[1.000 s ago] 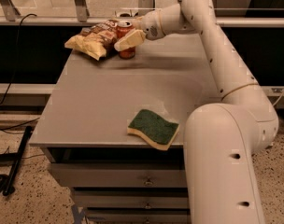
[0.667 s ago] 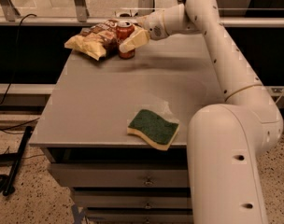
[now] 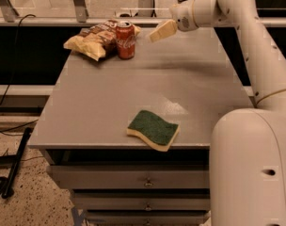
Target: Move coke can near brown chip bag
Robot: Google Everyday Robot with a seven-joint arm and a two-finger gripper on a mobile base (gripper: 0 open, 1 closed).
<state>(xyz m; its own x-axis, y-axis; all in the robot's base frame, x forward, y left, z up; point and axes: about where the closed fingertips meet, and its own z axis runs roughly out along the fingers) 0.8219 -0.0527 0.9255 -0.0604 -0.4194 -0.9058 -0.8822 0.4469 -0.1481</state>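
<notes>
The red coke can point(image 3: 125, 40) stands upright at the far left of the grey table point(image 3: 133, 86), touching the right side of the brown chip bag point(image 3: 94, 38), which lies crinkled with yellow ends. My gripper point(image 3: 162, 31) hangs above the table to the right of the can, clear of it and holding nothing. Its cream fingers point(image 3: 164, 30) point left toward the can.
A green and yellow sponge point(image 3: 153, 129) lies near the table's front edge. My arm point(image 3: 256, 55) and white base point(image 3: 251, 168) fill the right side. Drawers sit under the tabletop. A rail runs behind the table.
The gripper was at the can beside the bag; it has let go and drawn back to the right and upward. The can stays standing next to the bag.
</notes>
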